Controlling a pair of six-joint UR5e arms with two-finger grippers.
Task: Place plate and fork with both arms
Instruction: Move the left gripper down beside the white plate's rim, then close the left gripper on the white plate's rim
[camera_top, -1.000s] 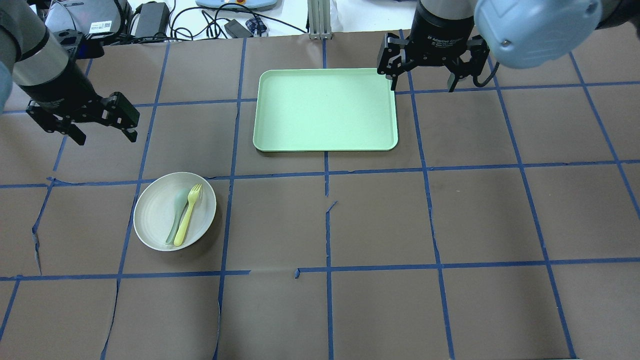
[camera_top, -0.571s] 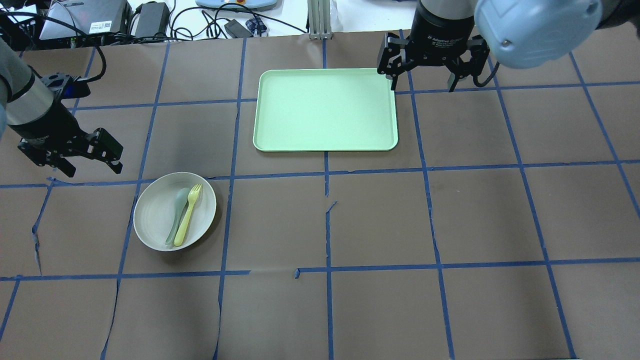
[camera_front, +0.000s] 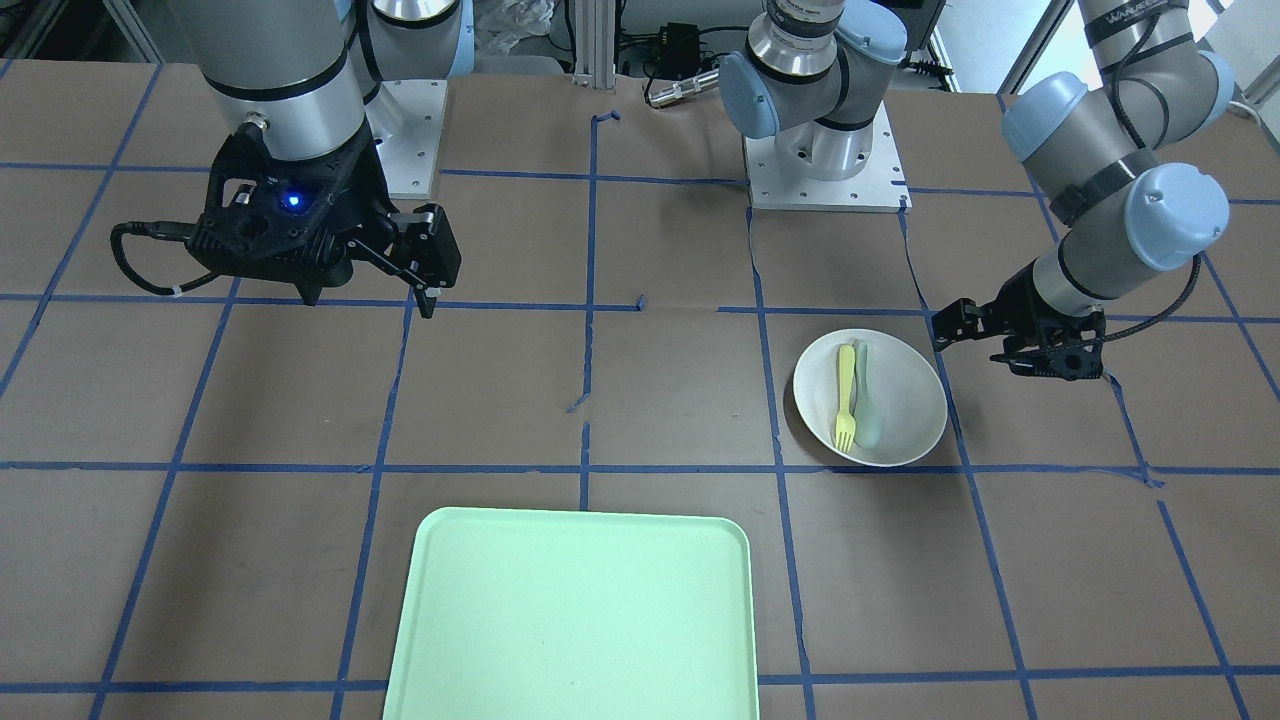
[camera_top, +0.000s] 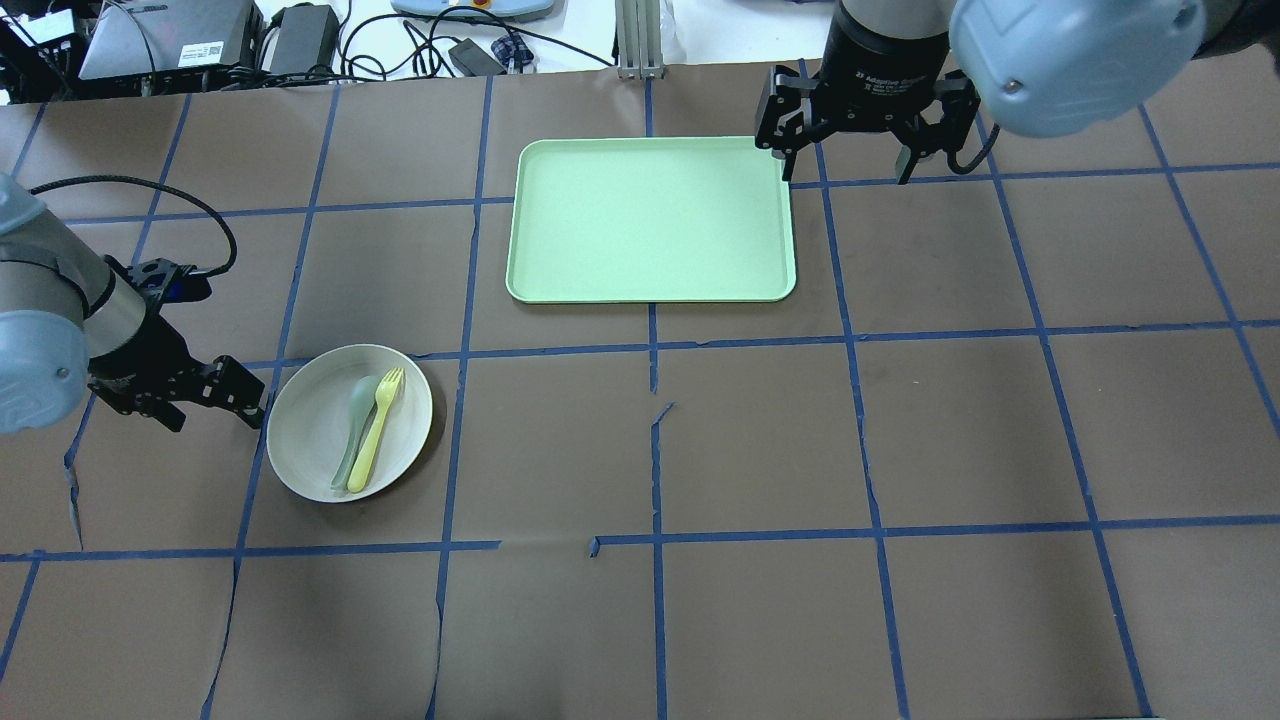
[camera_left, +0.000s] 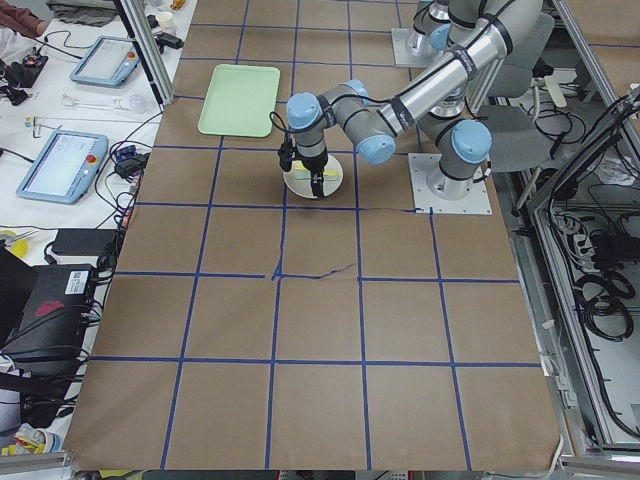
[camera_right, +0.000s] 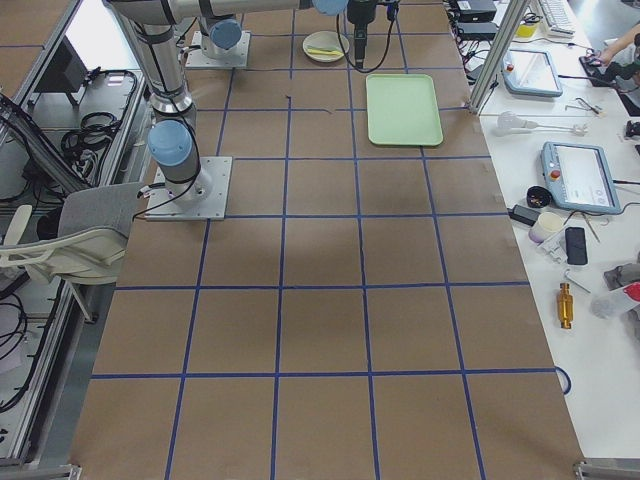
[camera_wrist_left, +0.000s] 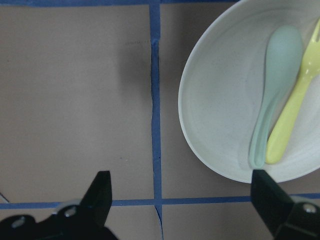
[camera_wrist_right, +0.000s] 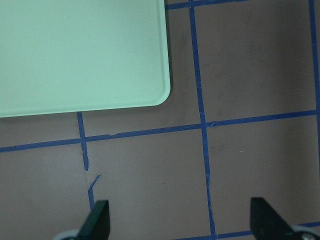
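The off-white plate (camera_top: 305, 430) lies on the table's left half, also in the front view (camera_front: 905, 400) and the left wrist view (camera_wrist_left: 220, 115). The pale-yellow fork (camera_top: 375, 430) lies in it beside a green-grey spoon (camera_top: 355, 415); the fork also shows in the front view (camera_front: 845, 395) and the left wrist view (camera_wrist_left: 295, 115). My left gripper (camera_top: 212, 418) is open and empty, low, just left of the plate's rim; one finger is close to the rim (camera_wrist_left: 181, 175). My right gripper (camera_top: 846, 176) is open and empty, high above the table, right of the tray.
A rectangular mint-green tray (camera_top: 650, 220) lies at the far middle of the table, also in the front view (camera_front: 570, 620) and the right wrist view (camera_wrist_right: 80, 50). Brown paper with blue tape lines covers the table. Cables and boxes lie beyond the far edge.
My left arm has swung toward the near side and down, bringing its open gripper next to the plate's left rim. The right arm, plate, fork and tray have not moved.
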